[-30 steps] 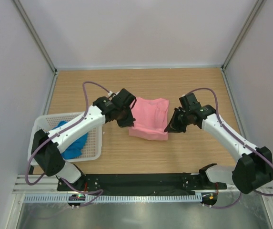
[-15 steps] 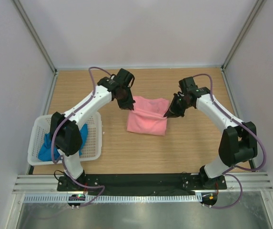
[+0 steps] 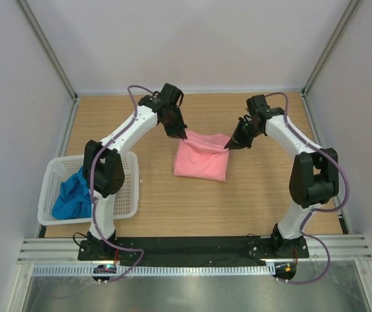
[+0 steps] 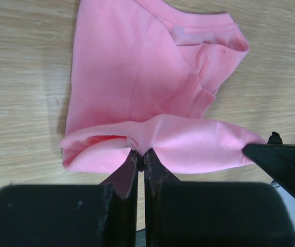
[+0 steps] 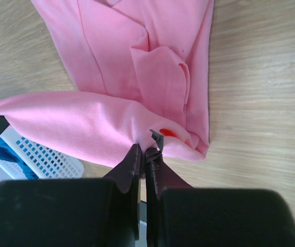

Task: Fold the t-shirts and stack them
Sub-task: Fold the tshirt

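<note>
The salmon pink t-shirt (image 3: 202, 159) lies partly folded at the middle of the table. Its near edge is lifted and stretched between both grippers. My left gripper (image 3: 182, 133) is shut on the near left corner of the pink t-shirt (image 4: 137, 103), the cloth pinched at its fingertips. At the near right corner my right gripper (image 3: 232, 144) is shut on the same pink t-shirt (image 5: 137, 67). The bright blue t-shirt (image 3: 74, 195) lies crumpled in the white basket (image 3: 128, 188) at the left.
The white perforated basket (image 5: 39, 154) stands near the table's left front. Grey walls close in the left, right and far sides. Both arms reach far over the table, their bases on the black rail (image 3: 192, 247) at the near edge.
Both grippers have carried the pink shirt's gripped edge from its near side away toward the far side, dragging the fold over. The arms now stretch further out.
</note>
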